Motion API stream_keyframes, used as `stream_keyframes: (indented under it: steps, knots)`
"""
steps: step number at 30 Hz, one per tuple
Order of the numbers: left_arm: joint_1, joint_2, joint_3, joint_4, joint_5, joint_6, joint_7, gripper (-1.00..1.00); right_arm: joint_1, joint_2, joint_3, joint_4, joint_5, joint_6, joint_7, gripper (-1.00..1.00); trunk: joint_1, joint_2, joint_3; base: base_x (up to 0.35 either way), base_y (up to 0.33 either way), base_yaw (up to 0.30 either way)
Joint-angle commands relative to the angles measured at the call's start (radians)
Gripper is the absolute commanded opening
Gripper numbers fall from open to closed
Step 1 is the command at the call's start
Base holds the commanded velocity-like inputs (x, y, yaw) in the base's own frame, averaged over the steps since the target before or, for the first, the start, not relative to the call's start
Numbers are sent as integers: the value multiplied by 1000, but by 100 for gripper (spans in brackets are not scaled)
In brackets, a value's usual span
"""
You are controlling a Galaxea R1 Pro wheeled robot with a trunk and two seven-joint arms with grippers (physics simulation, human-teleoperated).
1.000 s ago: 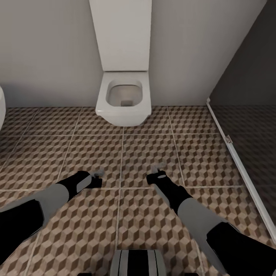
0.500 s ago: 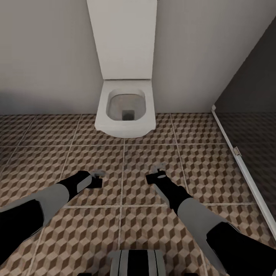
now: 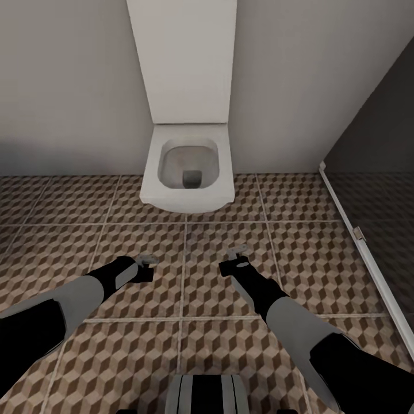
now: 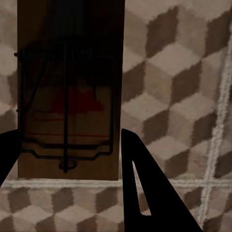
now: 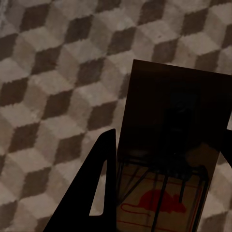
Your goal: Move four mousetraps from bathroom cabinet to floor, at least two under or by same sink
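My left gripper [image 3: 148, 261] is shut on a mousetrap [image 4: 67, 96], a brown wooden board with dark wire and a red spot, held flat between the dark fingers [image 4: 145, 193] above the bathroom floor [image 3: 75, 201]. My right gripper [image 3: 237, 253] is shut on a second mousetrap [image 5: 169, 159], which shows a red mouse print between its fingers [image 5: 99, 193]. In the head view both traps are small pale shapes at the gripper tips, left [image 3: 149, 259] and right [image 3: 237, 250]. Both hang low over the cube-patterned tiles, in front of the toilet.
A white wall-hung toilet [image 3: 187, 172] with a tall white panel [image 3: 183, 57] stands straight ahead against the grey wall. A dark glass partition [image 3: 374, 172] with a white floor rail [image 3: 368, 259] runs along the right. Tiled floor stretches left and between the arms.
The whole head view has shifted: the toilet now sits lower and larger in the picture, so the camera moved toward it. Both grippers keep their traps and their pose.
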Motion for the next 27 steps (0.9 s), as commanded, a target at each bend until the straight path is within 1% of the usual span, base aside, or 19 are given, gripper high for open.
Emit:
stream_keyframes:
  steps: [1, 19, 27]
  knots:
    - [0, 1, -5, -4, 7, 3, 10, -100, -1, -1, 8, -1, -12, 4, -8, -100, 0, 0, -1, 4, 0, 0]
    - [0, 2, -5, -5, 7, 3, 10, -100, -1, -2, 8, -1, -11, 4, -8, -100, 0, 0, -1, 4, 0, 0]
    - [0, 2, -5, -5, 7, 3, 12, -100, -1, -2, 8, -1, -10, 4, -8, -100, 31, -56, -26, 0, 0, 0]
